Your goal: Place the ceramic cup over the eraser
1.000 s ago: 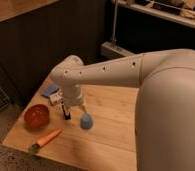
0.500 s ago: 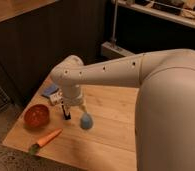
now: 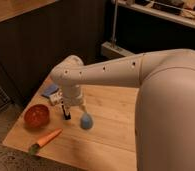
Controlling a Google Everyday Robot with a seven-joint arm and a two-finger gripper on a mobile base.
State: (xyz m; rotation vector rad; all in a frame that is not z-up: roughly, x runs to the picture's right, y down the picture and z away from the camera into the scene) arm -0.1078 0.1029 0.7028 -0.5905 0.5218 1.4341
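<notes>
The ceramic cup point(image 3: 86, 120) is a small light-blue egg-like cup. It sits under my gripper point(image 3: 80, 110) near the middle of the wooden table point(image 3: 111, 135). The eraser point(image 3: 66, 112) is a small dark upright block just to the left of the cup, a short gap apart. My white arm reaches in from the right and its wrist hangs straight above both things. The cup's top is well below the gripper's tips.
An orange-red bowl point(image 3: 36, 115) stands at the table's left. An orange carrot point(image 3: 47, 139) lies near the front left edge. A flat blue piece point(image 3: 50, 90) and a white labelled item point(image 3: 56, 99) lie behind the eraser. Dark cabinets stand behind.
</notes>
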